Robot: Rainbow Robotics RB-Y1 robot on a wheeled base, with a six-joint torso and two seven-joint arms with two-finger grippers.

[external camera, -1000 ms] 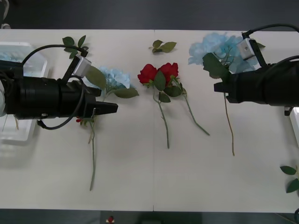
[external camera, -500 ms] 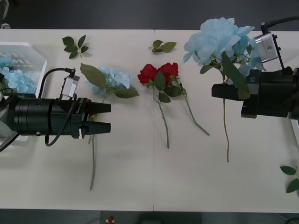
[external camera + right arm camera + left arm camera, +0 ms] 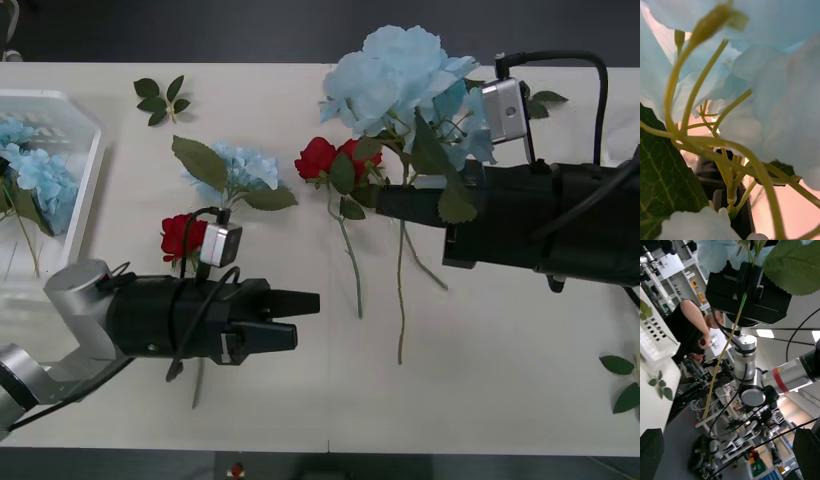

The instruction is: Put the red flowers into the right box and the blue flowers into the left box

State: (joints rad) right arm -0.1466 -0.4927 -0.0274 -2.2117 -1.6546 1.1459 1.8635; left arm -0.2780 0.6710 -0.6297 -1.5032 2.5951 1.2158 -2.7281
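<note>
My right gripper (image 3: pixel 388 206) is shut on the stem of a blue flower (image 3: pixel 398 72) and holds it in the air above two red flowers (image 3: pixel 338 158); its stem (image 3: pixel 400 300) hangs down. In the left wrist view that stem (image 3: pixel 723 352) hangs from the right gripper (image 3: pixel 747 287). Petals (image 3: pixel 782 112) crowd the right wrist view. My left gripper (image 3: pixel 298 320) is open with nothing in it, high over the table near the front. A third red flower (image 3: pixel 180 236) lies beside the left arm, and another blue flower (image 3: pixel 243 168) lies behind it. The left box (image 3: pixel 88 120) holds blue flowers (image 3: pixel 35 172). The right box is hidden.
Loose green leaf sprigs lie at the back left (image 3: pixel 160 97), behind the right arm (image 3: pixel 547 98) and at the front right edge (image 3: pixel 622 380). The right arm's dark body (image 3: pixel 560 225) spans the table's right side.
My right gripper has carried the blue flower left, from the table's right to above the two red flowers. My left arm has swung right and nearer the front, uncovering the basket and a red flower.
</note>
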